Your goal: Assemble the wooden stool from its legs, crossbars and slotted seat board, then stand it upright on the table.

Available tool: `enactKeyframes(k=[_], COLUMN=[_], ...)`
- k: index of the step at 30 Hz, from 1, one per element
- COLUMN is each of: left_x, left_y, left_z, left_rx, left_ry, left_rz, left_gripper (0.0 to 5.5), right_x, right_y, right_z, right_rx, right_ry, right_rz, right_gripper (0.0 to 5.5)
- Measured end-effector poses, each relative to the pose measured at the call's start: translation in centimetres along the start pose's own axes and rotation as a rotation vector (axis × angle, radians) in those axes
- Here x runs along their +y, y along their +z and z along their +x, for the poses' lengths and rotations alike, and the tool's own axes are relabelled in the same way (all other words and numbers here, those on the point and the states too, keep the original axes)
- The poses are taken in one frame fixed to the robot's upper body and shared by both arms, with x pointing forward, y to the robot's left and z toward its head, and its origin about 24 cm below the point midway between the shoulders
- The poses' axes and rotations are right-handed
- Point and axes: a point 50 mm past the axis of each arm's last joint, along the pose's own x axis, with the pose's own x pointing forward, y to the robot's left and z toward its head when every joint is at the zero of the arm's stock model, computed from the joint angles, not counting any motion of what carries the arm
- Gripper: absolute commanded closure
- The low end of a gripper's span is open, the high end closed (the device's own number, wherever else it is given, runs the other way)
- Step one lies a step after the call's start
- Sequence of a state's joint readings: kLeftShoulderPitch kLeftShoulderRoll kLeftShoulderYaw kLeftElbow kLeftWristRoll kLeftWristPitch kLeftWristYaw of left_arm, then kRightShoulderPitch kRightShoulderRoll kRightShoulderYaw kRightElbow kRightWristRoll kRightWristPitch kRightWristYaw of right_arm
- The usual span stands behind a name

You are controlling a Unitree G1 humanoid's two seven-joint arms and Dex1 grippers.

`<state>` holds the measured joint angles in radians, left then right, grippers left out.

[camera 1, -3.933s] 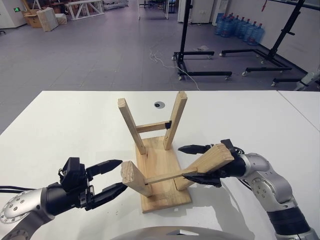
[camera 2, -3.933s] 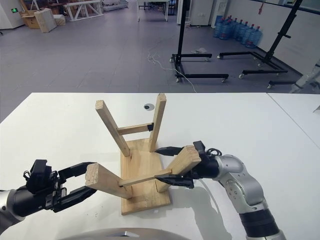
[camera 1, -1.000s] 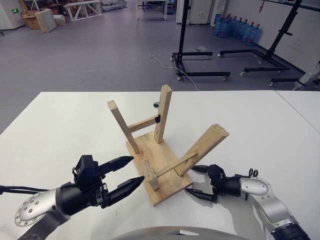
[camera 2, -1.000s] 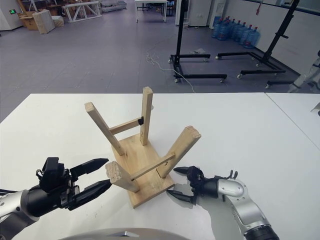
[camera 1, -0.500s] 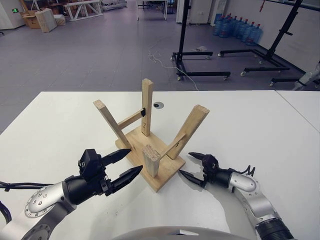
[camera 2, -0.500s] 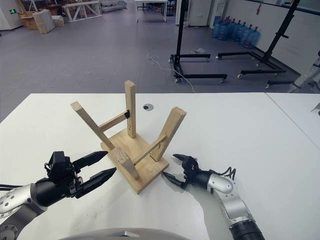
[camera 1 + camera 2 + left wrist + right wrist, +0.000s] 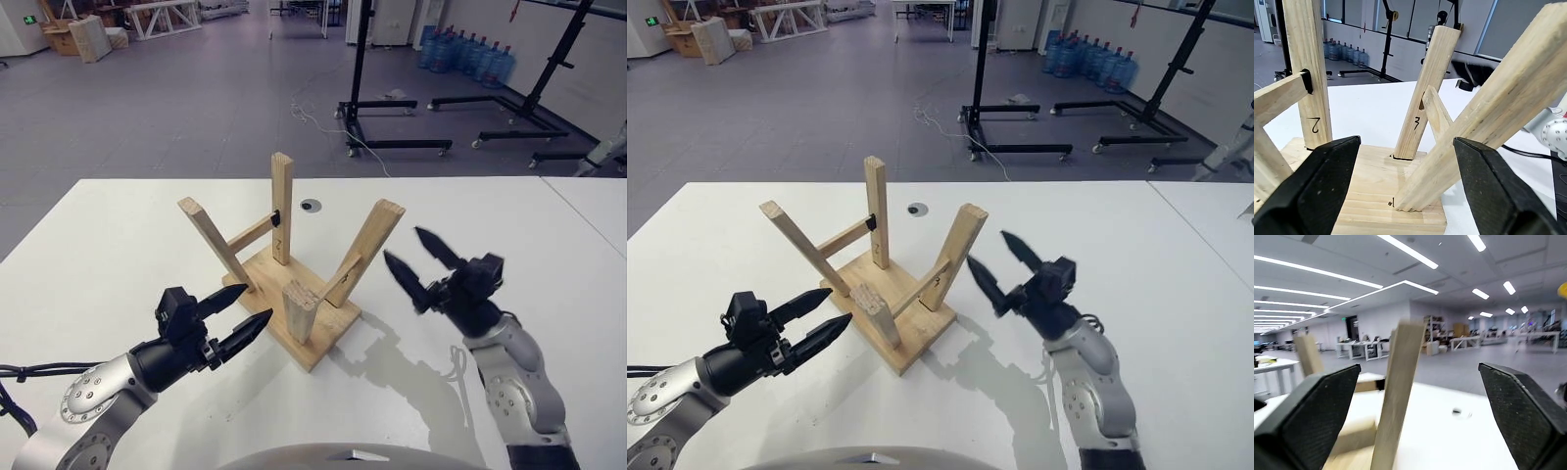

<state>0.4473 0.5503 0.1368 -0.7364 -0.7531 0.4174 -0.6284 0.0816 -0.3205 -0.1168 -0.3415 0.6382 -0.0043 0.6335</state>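
The wooden stool lies upside down near the table's middle, its seat board (image 7: pixel 323 333) flat on the table and its legs pointing up. The far pair, a slanted leg (image 7: pixel 209 243) and an upright leg (image 7: pixel 282 208), is joined by a crossbar (image 7: pixel 255 234). The near leg (image 7: pixel 298 311) and the right leg (image 7: pixel 370 247) share a second crossbar (image 7: pixel 340 282). My left gripper (image 7: pixel 255 304) is open, just left of the near leg and low over the table; its fingers (image 7: pixel 1317 191) point at the gap between that leg (image 7: pixel 1488 112) and the slanted far leg. My right gripper (image 7: pixel 402 245) is open, raised to the right of the right leg (image 7: pixel 1398 396) and apart from it.
A small round hole (image 7: pixel 312 206) sits in the white table (image 7: pixel 98 245) behind the stool. A second table (image 7: pixel 598 211) adjoins at the right. Black wheeled stands (image 7: pixel 392 108) and water bottles (image 7: pixel 470 54) are on the floor beyond the far edge.
My right gripper has moved away from the seat board's corner and risen slightly. Earlier the stool turned; the left gripper stays close.
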Motion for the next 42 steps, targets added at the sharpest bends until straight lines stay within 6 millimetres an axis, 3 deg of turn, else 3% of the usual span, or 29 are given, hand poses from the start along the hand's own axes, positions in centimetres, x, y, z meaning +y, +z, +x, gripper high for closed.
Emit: enactKeyframes(k=[3,5,7,13,17,20,22,24,35,39,42], left_x=[-0.1,-0.1,-0.1,0.0,0.0,-0.1,-0.1,-0.1,0.1,0.4,0.4], left_y=[-0.2,-0.2,-0.1,0.2,0.1,0.1,0.1,0.2,0.0,-0.1,-0.1], left_z=[-0.2,-0.2,-0.1,0.2,0.1,0.2,0.3,0.4,0.4,0.4,0.3], left_rx=[0.001,-0.003,-0.004,-0.016,-0.009,-0.007,-0.006,-0.007,-0.003,-0.004,-0.009], left_ry=[0.008,0.008,0.007,-0.004,-0.002,-0.004,-0.011,-0.020,-0.011,-0.007,-0.014], left_rz=[-0.008,-0.007,-0.007,0.007,0.005,0.003,-0.001,0.001,-0.003,0.010,0.016], left_gripper=[2.04,2.04,2.04,2.04,2.04,2.04,2.04,2.04,2.04,2.04,2.04], right_x=[1.0,3.2,4.5,4.7,4.2,4.1,4.4,4.7,5.1,4.5,3.9], right_y=[3.0,5.3,6.3,5.4,4.4,1.8,-2.5,-3.2,-3.4,-2.8,0.1], right_z=[2.9,5.3,6.6,7.7,8.1,7.9,6.1,6.0,6.6,6.2,7.5], right_rx=[-0.123,-0.228,-0.291,-0.275,-0.227,-0.113,0.066,0.086,0.130,0.108,-0.031], right_ry=[0.094,0.229,0.267,0.202,0.217,0.304,0.415,0.447,0.471,0.373,0.267], right_rz=[-0.072,-0.206,-0.415,-1.004,-1.147,-1.227,-1.204,-1.193,-0.998,-0.739,-0.514], right_gripper=[1.05,1.05,1.05,1.05,1.05,1.05,1.05,1.05,1.05,1.05,1.05])
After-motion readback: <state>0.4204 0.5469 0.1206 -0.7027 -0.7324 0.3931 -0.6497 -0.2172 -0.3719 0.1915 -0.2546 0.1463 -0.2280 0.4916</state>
